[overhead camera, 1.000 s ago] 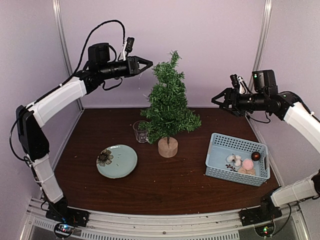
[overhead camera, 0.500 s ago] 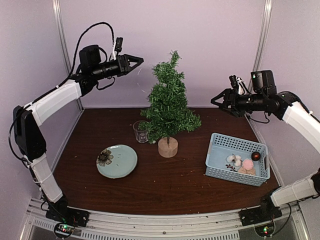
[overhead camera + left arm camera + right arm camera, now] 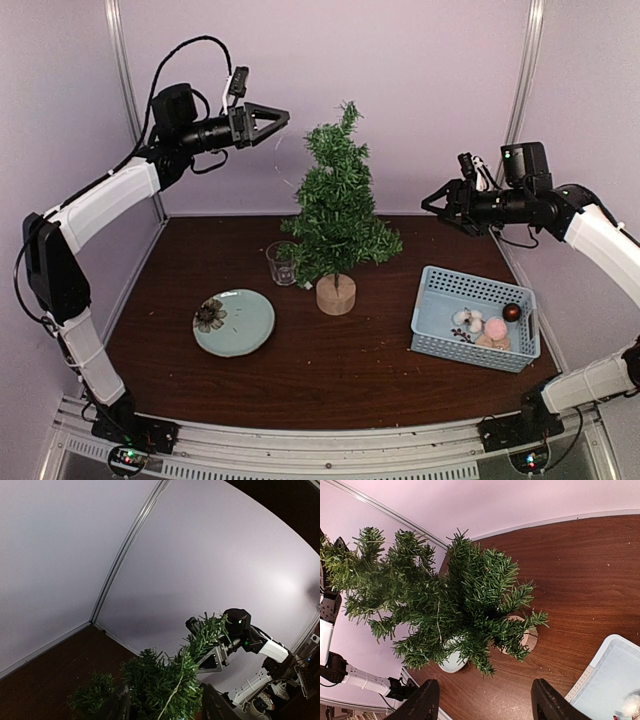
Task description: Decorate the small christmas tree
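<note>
Top external view: the small christmas tree (image 3: pixel 338 215) stands upright on its round wood stump base (image 3: pixel 336 294) near the middle of the dark wooden table (image 3: pixel 330 380). A clear drinking glass (image 3: pixel 281 263) stands just beside the tree on its left, partly covered by the lowest branches. A pale green plate (image 3: pixel 245 325) with a flower motif lies nearer the front left, apart from the glass and the stump. A light blue perforated basket (image 3: pixel 445 290) sits well to the right. In its near right corner lie a few ornaments (image 3: pixel 490 325): one dark red ball, one pink piece, and whitish ones too small to identify.

The left gripper (image 3: pixel 285 118) is held high, left of the treetop, with its fingers apart and clear of the branches. The right gripper (image 3: pixel 428 204) hangs right of the tree at mid-height, its fingers likewise apart and gripping nothing.

Left wrist view: the tree's upper branches fill the lower centre, with the base cut off. A thin pale strand (image 3: pixel 172 695) runs through the needles, and the right arm (image 3: pixel 250 637) shows beyond the tip.

Right wrist view: foliage hides most of the glass, and only a corner of the basket enters the frame.
</note>
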